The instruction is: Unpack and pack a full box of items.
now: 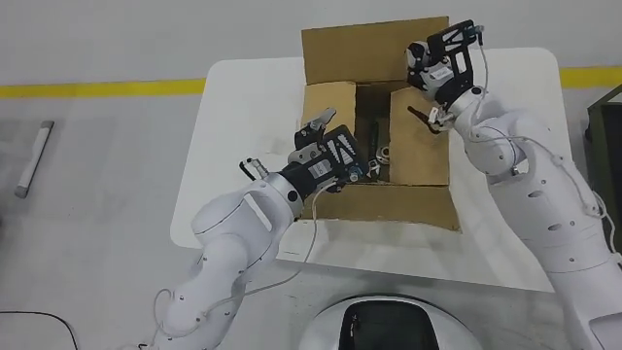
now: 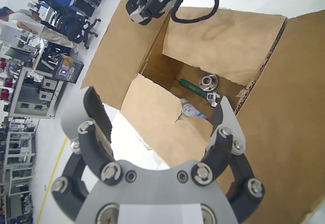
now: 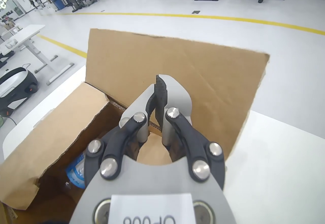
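An open cardboard box (image 1: 389, 204) stands on the white table (image 1: 243, 107) with its flaps spread. Inside lie a green-handled wrench (image 2: 198, 91), a round metal flange (image 2: 208, 82) and a white printed packet (image 2: 190, 109); a blue-and-white packet (image 3: 76, 171) shows under one side flap. My left gripper (image 2: 157, 110) is open over the box's near-left corner, above a torn inner flap (image 2: 157, 118), with nothing between its fingers. My right gripper (image 3: 158, 90) is shut and empty, held high in front of the upright far flap (image 3: 177, 70). It also appears as the right gripper (image 2: 141, 11) in the left wrist view.
The box's right inner flap (image 1: 420, 136) covers part of the opening. Bare table lies left of the box and at the far right (image 1: 530, 73). A yellow floor line (image 1: 97, 87) runs behind the table.
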Action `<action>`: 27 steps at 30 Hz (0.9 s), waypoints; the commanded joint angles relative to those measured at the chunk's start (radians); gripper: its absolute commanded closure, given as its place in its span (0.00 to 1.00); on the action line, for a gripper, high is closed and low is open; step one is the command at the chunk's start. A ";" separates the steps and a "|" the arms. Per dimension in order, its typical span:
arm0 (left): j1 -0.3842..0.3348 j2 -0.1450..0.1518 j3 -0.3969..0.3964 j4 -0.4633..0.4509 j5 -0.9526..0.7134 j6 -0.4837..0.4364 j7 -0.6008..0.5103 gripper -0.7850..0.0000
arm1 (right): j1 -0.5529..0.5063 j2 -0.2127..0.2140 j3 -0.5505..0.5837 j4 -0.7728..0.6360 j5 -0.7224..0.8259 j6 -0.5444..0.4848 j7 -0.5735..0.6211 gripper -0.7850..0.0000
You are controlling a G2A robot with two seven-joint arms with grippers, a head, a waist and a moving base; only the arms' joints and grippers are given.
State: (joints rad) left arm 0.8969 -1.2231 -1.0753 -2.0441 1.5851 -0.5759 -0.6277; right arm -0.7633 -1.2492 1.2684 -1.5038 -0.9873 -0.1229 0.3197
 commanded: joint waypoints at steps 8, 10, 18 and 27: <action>0.002 -0.007 0.025 0.017 -0.011 0.039 0.032 0.00 | -0.105 0.025 0.161 -0.159 -0.079 0.071 -0.017 1.00; -0.021 -0.014 0.058 0.037 -0.012 0.055 0.030 0.00 | -0.155 0.033 0.211 -0.210 -0.093 0.081 -0.013 1.00; -0.131 -0.052 0.223 0.179 0.070 0.090 -0.021 0.00 | -0.322 0.049 0.312 -0.388 -0.132 0.065 0.043 1.00; -0.177 -0.070 0.275 0.266 0.217 0.099 -0.043 0.73 | -0.401 0.050 0.287 -0.443 -0.125 0.030 0.028 1.00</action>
State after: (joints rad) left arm 0.7195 -1.2932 -0.7996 -1.7819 1.7851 -0.4763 -0.6689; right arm -1.1619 -1.1998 1.5590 -1.9486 -1.1095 -0.0870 0.3459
